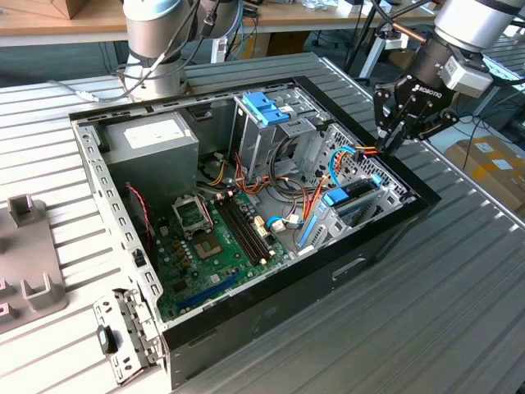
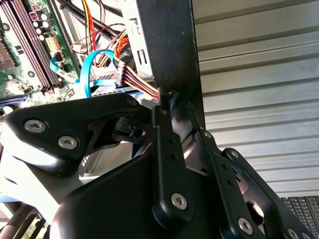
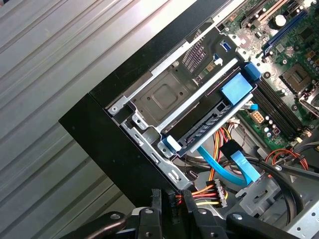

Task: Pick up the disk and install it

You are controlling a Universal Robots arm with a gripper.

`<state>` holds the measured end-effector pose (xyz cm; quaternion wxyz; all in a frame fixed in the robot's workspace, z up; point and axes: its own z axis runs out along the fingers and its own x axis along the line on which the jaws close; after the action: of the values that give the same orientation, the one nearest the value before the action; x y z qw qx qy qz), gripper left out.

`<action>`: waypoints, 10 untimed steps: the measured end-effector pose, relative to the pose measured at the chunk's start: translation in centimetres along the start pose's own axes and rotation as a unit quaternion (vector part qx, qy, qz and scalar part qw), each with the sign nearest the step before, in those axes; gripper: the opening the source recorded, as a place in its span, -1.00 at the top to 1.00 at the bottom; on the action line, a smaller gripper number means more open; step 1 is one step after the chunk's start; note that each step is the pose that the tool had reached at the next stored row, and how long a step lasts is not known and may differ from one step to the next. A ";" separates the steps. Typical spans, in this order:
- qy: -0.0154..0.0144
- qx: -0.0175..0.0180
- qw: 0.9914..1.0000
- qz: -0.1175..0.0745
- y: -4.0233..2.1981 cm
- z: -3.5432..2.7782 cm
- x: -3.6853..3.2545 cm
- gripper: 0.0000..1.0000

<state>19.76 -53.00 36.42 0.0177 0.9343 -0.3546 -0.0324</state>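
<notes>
We see our silver-grey arm [image 1: 472, 25] ending in a black gripper [image 1: 392, 135]; its jointed black fingers [image 2: 169, 164] carry round silver screws.

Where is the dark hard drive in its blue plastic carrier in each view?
Exterior view: the dark hard drive in its blue carrier lies inside the black case, by the wall on the exterior view's right.
First wrist view: in the grey metal bay beside that wall.
Second wrist view: cannot pick it out.
Shared landmark: the red-yellow-orange wire bundle.
</notes>
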 end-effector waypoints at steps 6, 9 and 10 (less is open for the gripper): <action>0.000 0.000 1.000 0.000 0.00 0.00 0.00 0.65; 0.000 0.000 1.000 0.000 0.00 0.00 0.00 0.65; 0.000 0.000 1.000 0.000 0.00 0.00 0.00 0.65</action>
<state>19.75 -53.00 36.42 0.0177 0.9343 -0.3546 -0.0324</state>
